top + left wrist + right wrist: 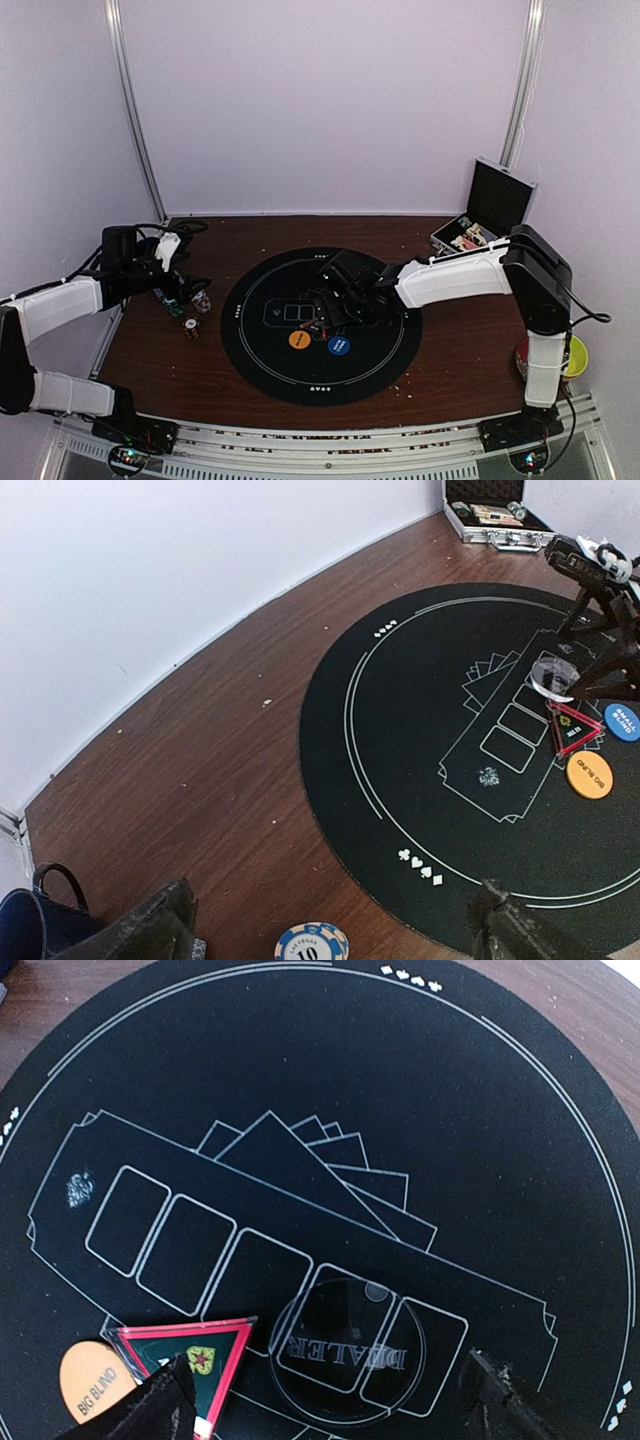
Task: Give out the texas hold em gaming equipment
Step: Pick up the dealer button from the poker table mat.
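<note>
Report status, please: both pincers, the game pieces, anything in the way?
Left pincer open, blue chip near it. Right pincer open over clear dealer disc, nothing held. Red triangle close beside one finger.

Log | we are seeing a round black mat [262, 375] lying mid-table | wooden table [150, 370] showing all around the mat | open silver-edged black case [498, 196] standing beyond the mat's far right | yellow bowl [579, 356] peeking out right of the mat

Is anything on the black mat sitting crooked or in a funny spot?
Yes. The clear dealer disc lies across two printed card boxes on the black mat. The red triangle marker sits crooked right beside the orange disc. Nothing looks spilled or broken.
</note>
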Available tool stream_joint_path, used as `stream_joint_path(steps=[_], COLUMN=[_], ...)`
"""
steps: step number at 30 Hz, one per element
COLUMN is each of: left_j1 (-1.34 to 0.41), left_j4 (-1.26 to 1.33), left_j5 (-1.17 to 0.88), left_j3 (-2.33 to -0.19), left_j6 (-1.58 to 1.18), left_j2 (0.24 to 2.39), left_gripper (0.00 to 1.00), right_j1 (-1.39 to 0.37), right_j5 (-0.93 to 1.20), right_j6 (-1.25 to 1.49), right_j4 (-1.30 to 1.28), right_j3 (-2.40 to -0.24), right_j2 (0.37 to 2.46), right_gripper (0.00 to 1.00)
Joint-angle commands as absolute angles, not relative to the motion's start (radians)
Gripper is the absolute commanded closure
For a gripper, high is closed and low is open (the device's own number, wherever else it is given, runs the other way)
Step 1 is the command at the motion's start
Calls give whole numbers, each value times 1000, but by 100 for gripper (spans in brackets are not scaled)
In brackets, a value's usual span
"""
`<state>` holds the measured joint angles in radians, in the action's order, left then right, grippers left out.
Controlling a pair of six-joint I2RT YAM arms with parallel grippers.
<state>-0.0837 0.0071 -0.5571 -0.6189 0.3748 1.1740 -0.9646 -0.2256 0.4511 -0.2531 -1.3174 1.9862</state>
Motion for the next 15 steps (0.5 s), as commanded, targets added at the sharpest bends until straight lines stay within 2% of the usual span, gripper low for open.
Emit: stream_joint_path(steps=[1,15], left_j1=[-75,-74], left_j4=[98,120], left_j5=[-560,-542], left_j3=[-581,-563], left_j6=[364,354], left_j2=[1119,1106], left_gripper=[2,2], right_j1=[-963,-963], right_j5=[-257,-283], right_j6=[474,483], right_j4=[-232,-194], right_j3=[-1301,-1255], right_j2=[1998,2032], right_gripper=[8,17])
